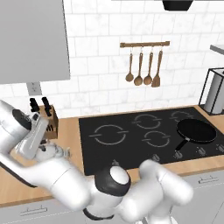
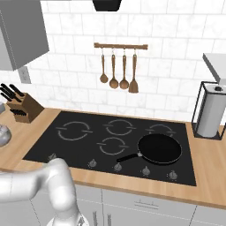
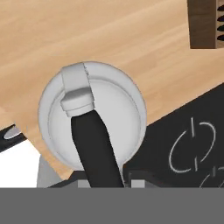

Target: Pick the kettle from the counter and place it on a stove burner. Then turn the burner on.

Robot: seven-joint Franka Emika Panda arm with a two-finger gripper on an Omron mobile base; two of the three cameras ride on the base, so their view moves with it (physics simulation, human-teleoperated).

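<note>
The silver-white kettle (image 3: 109, 105) lies right under the hand, seen from above, its black arched handle (image 3: 89, 140) running down between my fingertips. My gripper (image 3: 103, 180) is open around that handle, with a dark fingertip on each side. From the left base view the gripper (image 1: 45, 148) reaches down onto the kettle (image 1: 54, 152) over the wood counter (image 1: 72, 131), just left of the hob. The kettle (image 2: 1, 135) also peeks in at the left edge of the right base view. The largest burner ring (image 1: 109, 134) (image 2: 74, 131) is bare, at the hob's left.
A black frying pan (image 1: 196, 130) (image 2: 159, 148) covers a right-hand ring, its handle pointing at the knobs (image 1: 177, 155). A knife block (image 1: 48, 118) (image 2: 24, 108) stands behind the kettle. A paper towel holder (image 2: 211, 112) stands right of the hob. Wooden utensils (image 1: 144, 65) hang on the wall.
</note>
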